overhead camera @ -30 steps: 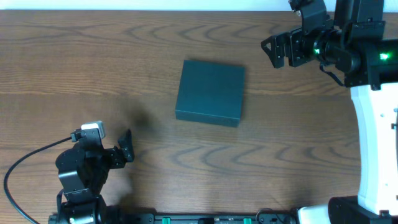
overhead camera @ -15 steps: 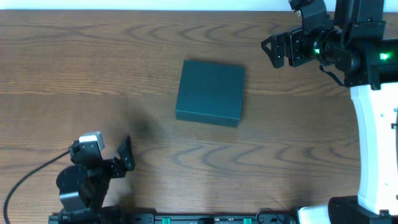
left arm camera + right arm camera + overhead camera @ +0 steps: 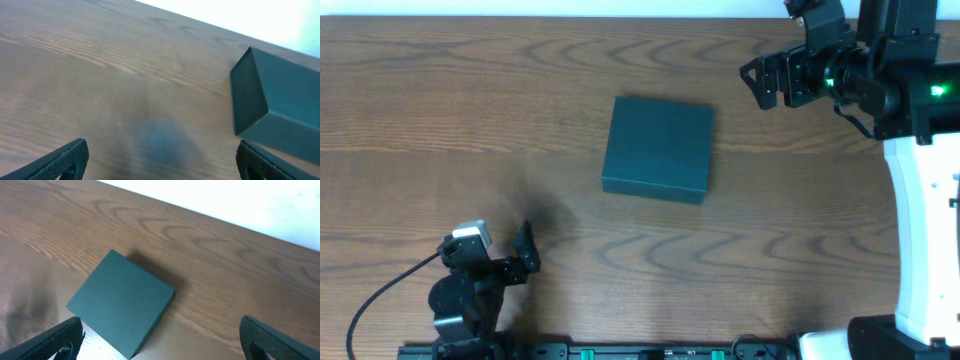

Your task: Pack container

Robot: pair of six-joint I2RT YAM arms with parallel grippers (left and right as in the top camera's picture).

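The box (image 3: pixel 657 149) sits near the middle of the table (image 3: pixel 470 100). Its flap lid is down flat, so the inside is hidden and I cannot tell what is in it. It is dark grey-green, almost square and low. It looks like dull card with sharp edges and corners (no shine on it at all). It is turned a tiny bit, so its sides do not line up with the table edge. A thin dark shadow runs along its far side.

The left gripper (image 3: pixel 520 255) is down by the near edge of the table, to the left of the box and well apart from it. Its two black fingers are spread wide and hold nothing. In the left wrist view the box shows up at the right, with one corner and a side wall in sight. A black cable (image 3: pixel 380 275) loops out from the left arm.

The right gripper (image 3: pixel 756 85) is up by the far right corner of the table, also well apart from the box. Its fingers are spread wide too, with nothing between them. In the right wrist view the box lies below it, a bit to the left. A small green light (image 3: pixel 937 92) glows on the right arm.

The table top is brown wood with wavy grain lines. Between each gripper and the box there is just this wood.
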